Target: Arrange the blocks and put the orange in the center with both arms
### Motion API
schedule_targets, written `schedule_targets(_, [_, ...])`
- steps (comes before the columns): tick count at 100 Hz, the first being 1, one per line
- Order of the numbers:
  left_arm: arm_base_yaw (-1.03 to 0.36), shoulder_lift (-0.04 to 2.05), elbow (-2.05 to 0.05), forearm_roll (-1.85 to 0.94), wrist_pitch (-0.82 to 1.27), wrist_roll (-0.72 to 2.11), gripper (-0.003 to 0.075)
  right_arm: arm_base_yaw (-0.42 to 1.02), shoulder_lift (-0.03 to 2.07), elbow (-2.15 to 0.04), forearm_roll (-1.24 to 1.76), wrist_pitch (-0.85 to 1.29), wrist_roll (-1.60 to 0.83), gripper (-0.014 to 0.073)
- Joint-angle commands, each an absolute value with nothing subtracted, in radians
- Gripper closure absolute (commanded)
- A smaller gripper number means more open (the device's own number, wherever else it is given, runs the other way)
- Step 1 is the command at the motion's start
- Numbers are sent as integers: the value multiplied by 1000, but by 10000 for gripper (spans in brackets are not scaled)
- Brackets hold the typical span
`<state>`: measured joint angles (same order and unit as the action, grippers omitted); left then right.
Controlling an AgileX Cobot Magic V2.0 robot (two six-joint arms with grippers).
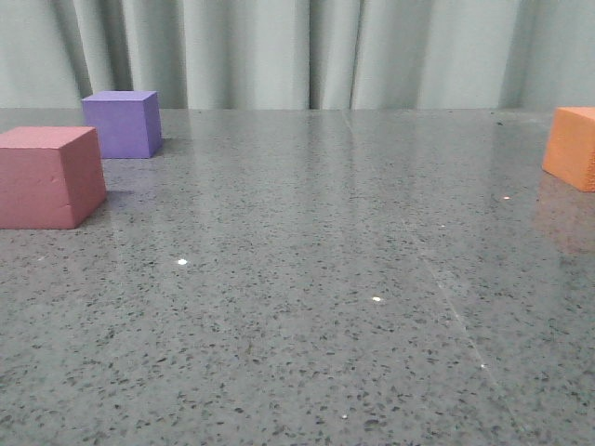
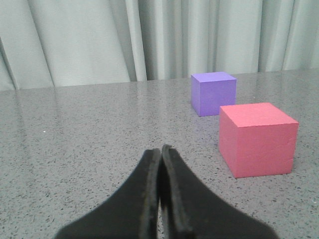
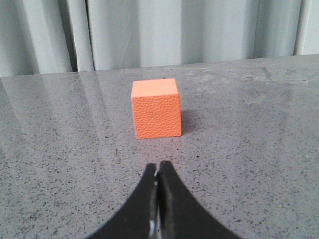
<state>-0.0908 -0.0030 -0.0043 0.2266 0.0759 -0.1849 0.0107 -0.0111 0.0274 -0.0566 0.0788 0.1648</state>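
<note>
Across the front view, a speckled grey stone table stretches back to a pale pleated curtain, and neither arm shows in it. Taking the table's middle as the clock centre, the pink-red cube sits out at about nine o'clock, cut by the picture's edge. The purple cube stands farther back, near ten o'clock, just beside the pink-red one but apart from it, a strip of bare table between them. The orange cube rests well apart from both, out toward two o'clock, partly cut off at the edge. All three stand flat on the table, and its shiny top carries faint reflections of them.

From the left wrist view, the left gripper has its black fingers pressed together, tips meeting with nothing between them. It hangs short of the blocks, with the pink-red cube nearer and the purple cube behind it.

From the right wrist view, the right gripper likewise has its fingers closed tip to tip on nothing. The orange cube, its front face finely pebbled, sits straight ahead of those tips at twelve o'clock, near but not touching, with grey table showing between.
</note>
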Motion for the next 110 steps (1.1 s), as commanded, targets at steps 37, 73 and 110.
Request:
schedule_targets(37, [-89, -37, 49, 226, -11, -186, 739, 4, -20, 14, -56, -7, 156, 661])
schedule_targets(73, [-89, -37, 49, 226, -11, -186, 739, 4, -20, 13, -56, -135, 159, 661])
schedule_targets(110, [-89, -37, 49, 226, -11, -186, 739, 4, 127, -329, -55, 252, 281, 661])
